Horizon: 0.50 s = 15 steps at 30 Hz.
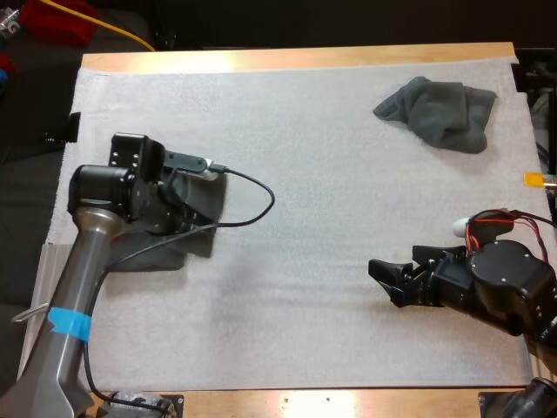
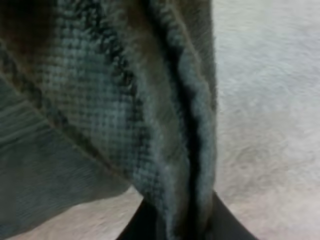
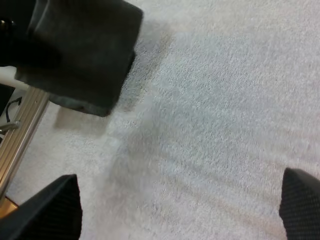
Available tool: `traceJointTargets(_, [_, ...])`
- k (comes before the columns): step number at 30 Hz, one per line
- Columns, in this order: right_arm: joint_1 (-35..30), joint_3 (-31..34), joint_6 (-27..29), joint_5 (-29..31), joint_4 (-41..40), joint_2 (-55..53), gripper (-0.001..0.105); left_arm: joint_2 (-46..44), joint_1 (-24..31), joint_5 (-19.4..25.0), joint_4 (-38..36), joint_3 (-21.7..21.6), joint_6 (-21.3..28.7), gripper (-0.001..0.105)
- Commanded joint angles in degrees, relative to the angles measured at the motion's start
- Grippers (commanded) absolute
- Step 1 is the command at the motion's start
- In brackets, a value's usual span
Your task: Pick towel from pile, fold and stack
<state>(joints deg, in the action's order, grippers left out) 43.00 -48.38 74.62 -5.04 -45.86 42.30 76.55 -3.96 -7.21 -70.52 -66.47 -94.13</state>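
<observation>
A dark grey-green towel (image 1: 204, 233) lies at the left side of the white mat (image 1: 313, 174), partly hidden under my left arm. My left gripper (image 2: 182, 226) is shut on a doubled edge of this towel (image 2: 150, 115), the cloth pressed between both fingers. A second towel (image 1: 439, 111) sits crumpled at the far right of the mat. My right gripper (image 1: 387, 280) hovers high over bare mat at the near right, open, pointing left. In the right wrist view its fingertips (image 3: 55, 210) stand wide apart with nothing between them, and the held towel (image 3: 82, 55) is some way ahead.
The mat's left edge and the wooden table's metal rail (image 3: 20, 135) run close beside the held towel. Bare mat (image 3: 210, 115) stretches between the two grippers and across the middle.
</observation>
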Motion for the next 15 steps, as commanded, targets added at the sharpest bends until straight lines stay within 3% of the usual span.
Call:
traceJointTargets(1, [-0.15, -0.49, 0.09, -0.38, 0.68, -0.27, 0.078, -0.44, 0.85, 1.51, 0.04, -0.35, 0.39, 0.0])
traceJointTargets(15, [-0.15, -0.49, 0.09, -1.6, 0.68, -0.27, 0.078, 7.12, 11.22, 1.42, 2.03, 1.0, 1.07, 0.0])
